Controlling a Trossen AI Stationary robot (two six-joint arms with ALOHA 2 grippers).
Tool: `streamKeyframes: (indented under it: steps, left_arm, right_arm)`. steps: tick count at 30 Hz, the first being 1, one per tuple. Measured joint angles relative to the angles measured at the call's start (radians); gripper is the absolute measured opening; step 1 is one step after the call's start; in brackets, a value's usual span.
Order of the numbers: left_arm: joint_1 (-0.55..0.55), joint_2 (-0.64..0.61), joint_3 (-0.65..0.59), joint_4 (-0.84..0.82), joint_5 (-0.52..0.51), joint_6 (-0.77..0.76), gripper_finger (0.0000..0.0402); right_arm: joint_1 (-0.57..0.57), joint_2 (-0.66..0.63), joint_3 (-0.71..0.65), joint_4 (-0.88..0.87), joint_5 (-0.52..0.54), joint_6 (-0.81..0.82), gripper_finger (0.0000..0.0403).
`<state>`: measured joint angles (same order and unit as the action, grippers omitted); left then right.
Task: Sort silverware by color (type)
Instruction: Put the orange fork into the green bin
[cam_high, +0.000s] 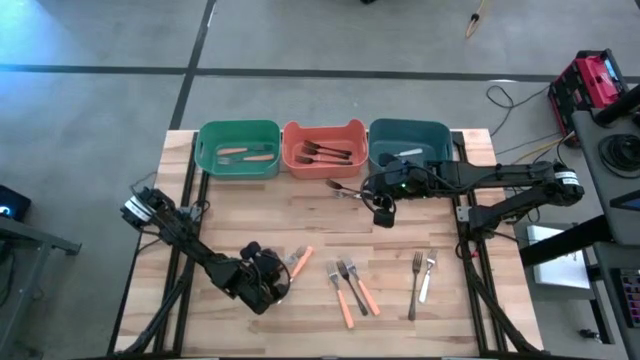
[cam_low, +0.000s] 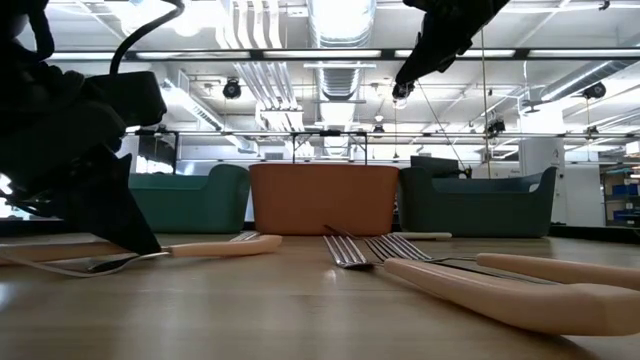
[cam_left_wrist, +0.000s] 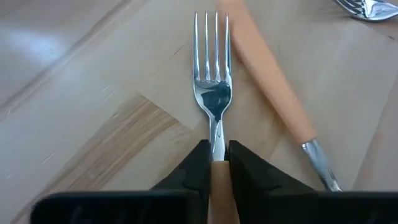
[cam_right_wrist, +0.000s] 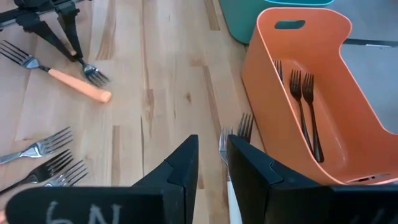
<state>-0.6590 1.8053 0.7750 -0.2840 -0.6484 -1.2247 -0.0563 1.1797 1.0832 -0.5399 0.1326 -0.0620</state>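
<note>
**Left wrist view: fork pinched at the neck**

The left gripper has its fingers closed on an orange-handled fork lying on the table. The right gripper, fingers narrowly parted high above a pale-handled fork, hovers beside the orange bin, which holds 3 dark forks.

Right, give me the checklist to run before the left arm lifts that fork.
1. Is the left tool shut squarely on the held fork: ok, it grips the handle.
2. Is the held fork off the table: not ok, it lies flat.
3. Is the neighbouring fork clear of it: cannot tell, its orange handle lies right alongside the tines.
4. Does the green bin, holding orange-handled forks, have room: ok.
5. Is the right tool out of the way: ok, it is by the orange bin.
</note>
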Motion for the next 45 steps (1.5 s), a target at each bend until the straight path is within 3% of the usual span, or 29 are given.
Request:
streamKeyframes:
  steps: [8,14,20,26,31,38,45]
  left_arm:
    - [0.003,-0.09,-0.011,-0.102,-0.024,0.001,0.0019]
    - [0.003,-0.211,-0.007,-0.163,-0.107,0.048,0.0019]
    - [0.017,-0.379,0.014,-0.134,-0.186,0.274,0.0019]
    - [0.057,-0.568,0.03,-0.045,-0.221,0.677,0.0019]
    - [0.163,-0.698,0.03,0.047,-0.221,0.98,0.0019]
    - [0.38,-0.753,0.029,0.142,-0.068,1.26,0.0019]
    - [0.632,-0.748,0.029,0.144,0.187,1.337,0.0023]
  right_arm:
    - [0.0,0.0,0.0,0.0,0.0,0.0,0.0077]
    - [0.0,0.0,-0.004,0.001,-0.001,0.0,0.0077]
    - [0.0,0.0,-0.02,0.056,-0.003,-0.001,0.0077]
    - [0.0,0.0,-0.077,0.164,-0.005,-0.017,0.0077]
    - [0.0,0.0,-0.12,0.223,-0.004,-0.017,0.0077]
    - [-0.001,0.0,-0.159,0.35,-0.002,-0.055,0.0077]
    - [-0.003,0.0,-0.159,0.413,-0.001,-0.137,0.0077]
